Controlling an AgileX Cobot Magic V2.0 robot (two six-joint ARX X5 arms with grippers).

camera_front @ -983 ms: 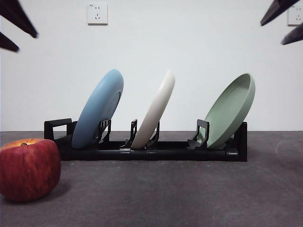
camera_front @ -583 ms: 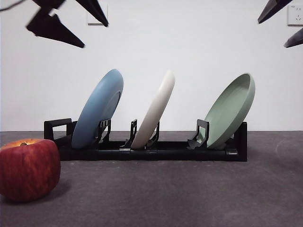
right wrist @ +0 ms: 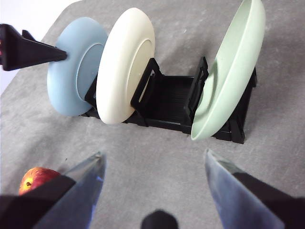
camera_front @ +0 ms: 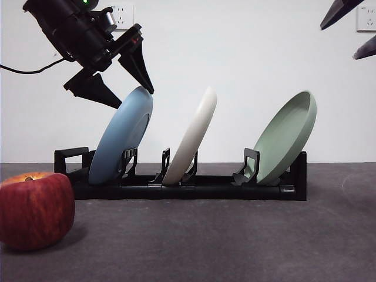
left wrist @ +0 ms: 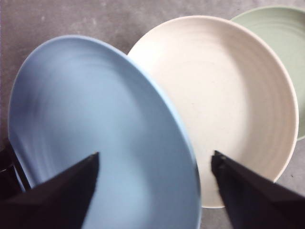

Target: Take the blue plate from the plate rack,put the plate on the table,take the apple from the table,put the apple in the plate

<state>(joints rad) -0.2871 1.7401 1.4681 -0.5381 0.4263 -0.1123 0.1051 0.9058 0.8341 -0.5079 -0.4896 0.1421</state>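
The blue plate (camera_front: 120,138) leans in the left end slot of the plate rack (camera_front: 194,189) on the table (camera_front: 223,241). My left gripper (camera_front: 136,98) is open, its two jaws straddling the plate's top rim without closing on it. In the left wrist view the blue plate (left wrist: 95,129) fills the space between the jaws of the left gripper (left wrist: 155,155). The apple (camera_front: 35,208) sits on the table at the near left, also seen as the apple (right wrist: 35,179) in the right wrist view. My right gripper (right wrist: 152,160) hangs open high above the table, holding nothing.
A cream-white plate (camera_front: 192,138) stands in the rack's middle slot and a sage-green plate (camera_front: 286,138) leans at its right end. Bare table lies in front of the rack. A white wall with a socket (camera_front: 120,17) closes the back.
My left arm has come down from the top left corner and to the right, bringing its open jaws over the blue plate's rim. The plates, the apple and the right arm have not moved.
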